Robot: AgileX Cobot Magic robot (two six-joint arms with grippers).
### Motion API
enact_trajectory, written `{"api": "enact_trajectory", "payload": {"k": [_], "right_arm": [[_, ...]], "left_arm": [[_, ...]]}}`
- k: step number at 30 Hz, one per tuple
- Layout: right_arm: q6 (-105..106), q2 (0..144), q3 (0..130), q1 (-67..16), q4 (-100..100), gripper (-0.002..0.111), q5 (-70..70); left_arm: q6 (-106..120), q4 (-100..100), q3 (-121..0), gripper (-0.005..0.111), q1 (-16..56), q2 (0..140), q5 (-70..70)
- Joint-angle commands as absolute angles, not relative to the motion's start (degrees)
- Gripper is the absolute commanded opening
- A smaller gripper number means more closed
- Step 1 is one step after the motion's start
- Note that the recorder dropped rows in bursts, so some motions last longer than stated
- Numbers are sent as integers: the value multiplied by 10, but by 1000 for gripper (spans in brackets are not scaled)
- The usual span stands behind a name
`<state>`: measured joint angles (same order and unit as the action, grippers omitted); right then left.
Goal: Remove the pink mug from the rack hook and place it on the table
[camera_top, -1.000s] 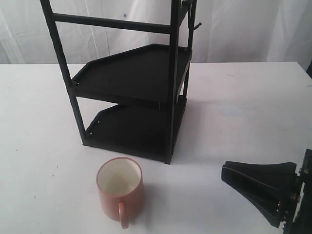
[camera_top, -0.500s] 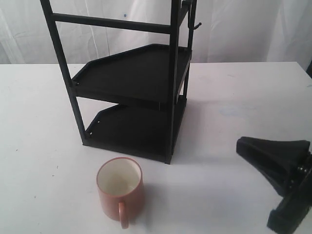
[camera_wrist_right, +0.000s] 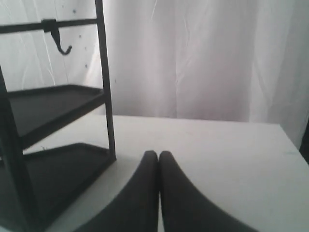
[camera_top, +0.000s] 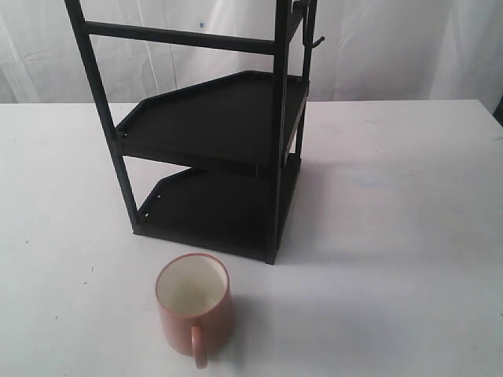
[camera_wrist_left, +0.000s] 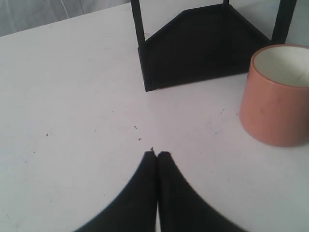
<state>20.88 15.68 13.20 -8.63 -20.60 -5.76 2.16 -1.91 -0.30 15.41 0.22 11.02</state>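
Salmon-pink and upright, the pink mug (camera_top: 193,310) stands on the table (camera_top: 393,236) just in front of the rack (camera_top: 212,118), the rack hook (camera_top: 317,41) bare. Left gripper (camera_wrist_left: 157,154) and right gripper (camera_wrist_right: 158,153) are both pinched together and empty; the job looks done, and any arm move should steer wide of the mug.

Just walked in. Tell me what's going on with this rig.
Nothing is being handled right now. The pink mug stands upright on the table in front of the black rack, opening up, and the rack hook is bare. The left gripper is shut and empty, near the mug. The right gripper is shut and empty too, facing the rack. Neither arm shows in the exterior view. The job looks done.
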Motion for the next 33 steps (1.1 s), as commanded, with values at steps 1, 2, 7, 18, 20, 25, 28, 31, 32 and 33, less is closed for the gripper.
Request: {"api": "enact_trajectory", "payload": {"k": [1, 2, 7, 18, 20, 25, 28, 31, 32, 33], "right_arm": [[162, 144, 79, -86, -150, 0, -75], [161, 139, 68, -86, -150, 0, -75], [135, 109, 31, -86, -112, 0, -72], [76, 54, 0, -86, -27, 0, -77], [-46, 54, 0, -86, 32, 0, -77], [-52, 54, 0, -86, 28, 0, -82], [-52, 54, 0, -86, 28, 0, -82], [-52, 54, 0, -86, 28, 0, -82], [-52, 54, 0, -86, 28, 0, -82], [-52, 54, 0, -86, 28, 0, -82]], "left_arm": [[19, -21, 0, 0, 153, 0, 107], [19, -21, 0, 0, 153, 0, 107], [19, -21, 0, 0, 153, 0, 107], [19, -21, 0, 0, 153, 0, 107], [19, -21, 0, 0, 153, 0, 107], [19, -21, 0, 0, 153, 0, 107], [19, -21, 0, 0, 153, 0, 107], [19, -21, 0, 0, 153, 0, 107], [19, -21, 0, 0, 153, 0, 107], [19, -21, 0, 0, 153, 0, 107]]}}
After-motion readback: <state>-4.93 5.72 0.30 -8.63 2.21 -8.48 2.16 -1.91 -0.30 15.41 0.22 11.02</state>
